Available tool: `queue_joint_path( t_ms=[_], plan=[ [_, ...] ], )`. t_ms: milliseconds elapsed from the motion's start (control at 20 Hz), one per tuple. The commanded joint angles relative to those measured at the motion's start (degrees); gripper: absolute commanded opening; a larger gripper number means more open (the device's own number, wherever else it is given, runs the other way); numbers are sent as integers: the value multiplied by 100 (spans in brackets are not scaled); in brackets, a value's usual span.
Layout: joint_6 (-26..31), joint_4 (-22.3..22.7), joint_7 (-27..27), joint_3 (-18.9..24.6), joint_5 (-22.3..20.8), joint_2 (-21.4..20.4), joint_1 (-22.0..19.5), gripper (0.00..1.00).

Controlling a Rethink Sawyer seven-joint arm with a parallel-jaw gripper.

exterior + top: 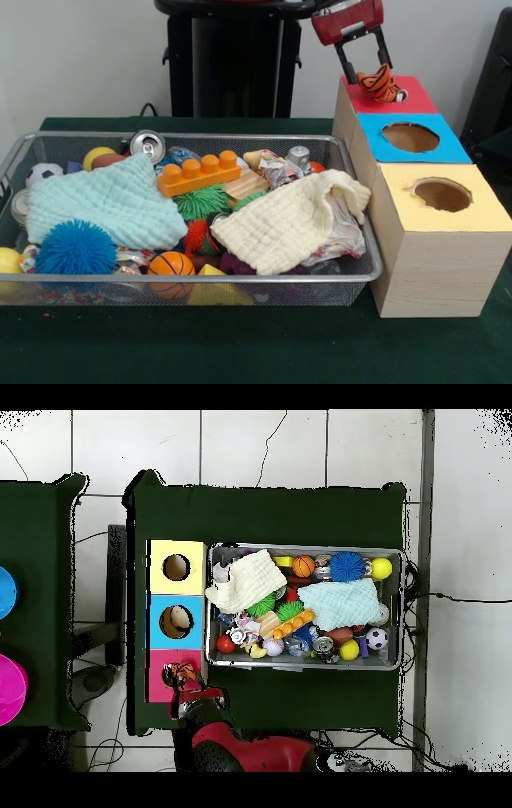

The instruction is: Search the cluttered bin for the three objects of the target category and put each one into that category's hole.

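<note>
The silver wire-mesh bin [240, 138] is full of balls, cloths and toys; it also shows in the overhead view [305, 547]. The orange tiger-striped soft toy [378, 82] sits between the fingers of my gripper [370, 74], right over the hole of the red-topped box [416, 100]. The toy covers most of the hole. In the overhead view the toy [182, 676] and my gripper [187, 687] are over the red top [158, 688]. A small pale yellow-tan piece [254, 158] peeks out behind the orange brick; I cannot tell what it is.
The blue-topped box [448, 148] and the yellow-topped box [480, 212] stand in a row with the red one, right of the bin. In the bin lie a mint cloth [104, 204], a cream cloth [288, 224], a blue spiky ball [76, 248] and an orange brick [198, 174].
</note>
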Motion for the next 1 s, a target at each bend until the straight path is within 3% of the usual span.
queue_joint_path(
  t_ms=[50, 800, 1000],
  plan=[
    [764, -131, 1919, 702, 711, -472, -179, 100],
    [1786, -13, 1982, 1670, 1309, -1540, -689, 100],
    [2041, -167, 1631, 1572, 1331, -1837, -789, 100]
  ],
)
